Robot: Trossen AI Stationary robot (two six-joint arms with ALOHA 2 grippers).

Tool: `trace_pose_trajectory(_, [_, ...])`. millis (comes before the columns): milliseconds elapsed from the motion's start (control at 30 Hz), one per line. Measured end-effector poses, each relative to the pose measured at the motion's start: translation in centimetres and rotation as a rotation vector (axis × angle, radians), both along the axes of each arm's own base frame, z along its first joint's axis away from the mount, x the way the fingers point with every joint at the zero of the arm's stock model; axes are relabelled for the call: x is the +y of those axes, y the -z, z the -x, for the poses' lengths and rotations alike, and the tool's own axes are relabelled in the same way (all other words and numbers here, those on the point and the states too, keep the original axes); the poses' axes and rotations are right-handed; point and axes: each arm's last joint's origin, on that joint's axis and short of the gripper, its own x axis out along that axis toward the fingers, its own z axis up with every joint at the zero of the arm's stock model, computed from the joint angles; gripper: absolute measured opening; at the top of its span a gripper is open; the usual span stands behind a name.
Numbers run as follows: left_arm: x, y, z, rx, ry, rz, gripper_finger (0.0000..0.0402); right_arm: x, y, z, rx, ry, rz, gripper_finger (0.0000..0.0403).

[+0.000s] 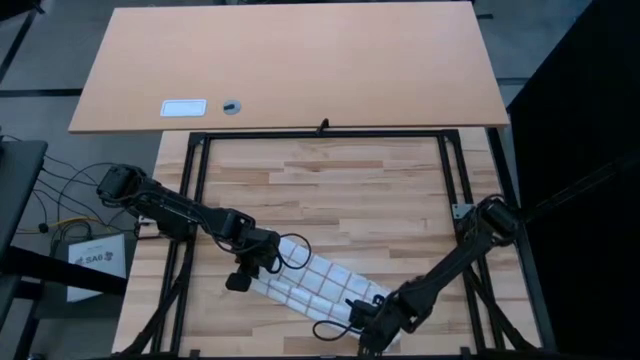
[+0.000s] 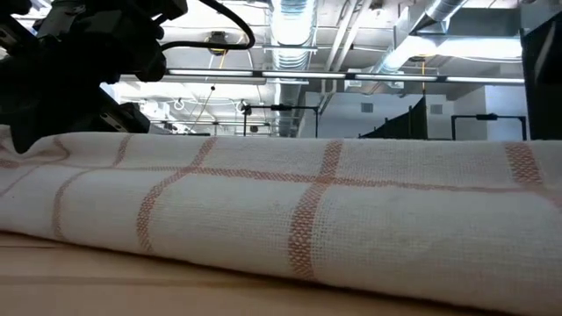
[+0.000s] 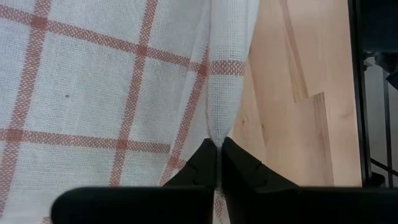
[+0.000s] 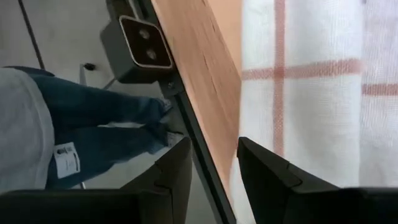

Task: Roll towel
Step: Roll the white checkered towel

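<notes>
From above we see the towel (image 1: 315, 283) lying as a slanted strip on the wooden tabletop (image 1: 340, 190), stretched between our two grippers. Our left gripper (image 1: 262, 262) sits at the towel's upper-left end, its fingers over the cloth; we cannot make out their grip from here. Our right gripper (image 1: 378, 318) sits at the opposite, lower-right end, near the tabletop's front edge. Well beyond both fingers lies a lighter board (image 1: 290, 65) carrying a white label (image 1: 183, 107).

Wooden table (image 1: 350, 190); person's jeans (image 4: 106, 124) beside it.
</notes>
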Motion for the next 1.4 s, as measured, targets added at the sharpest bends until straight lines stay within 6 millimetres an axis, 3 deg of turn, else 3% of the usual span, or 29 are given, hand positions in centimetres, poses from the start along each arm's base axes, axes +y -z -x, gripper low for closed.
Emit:
trace_pose_trajectory(300, [0.0,0.0,0.0,-0.008,0.000,-0.015,0.0000,1.4,3.0,0.0,0.069,-0.026,-0.015,0.0118])
trace_pose_trajectory(500, [0.1,0.0,0.1,0.000,0.002,-0.022,0.0000,1.4,3.1,0.4,0.094,-0.028,0.010,0.0118])
trace_pose_trajectory(867, [0.1,0.1,0.2,0.005,0.024,-0.034,0.0000,5.4,3.1,4.9,0.250,-0.095,-0.100,0.0118])
trace_pose_trajectory(1000, [0.1,0.1,0.2,0.006,0.021,-0.034,0.0000,6.0,2.2,6.2,0.286,-0.078,-0.117,0.0118])
trace_pose_trajectory(1167, [0.2,0.1,0.2,0.003,0.017,-0.033,0.0000,5.4,-0.6,3.3,0.110,-0.065,-0.117,0.0118])
trace_pose_trajectory(1400, [0.2,0.1,0.1,0.008,0.004,-0.030,0.0000,3.5,2.0,-0.1,0.077,-0.105,-0.065,0.0118])
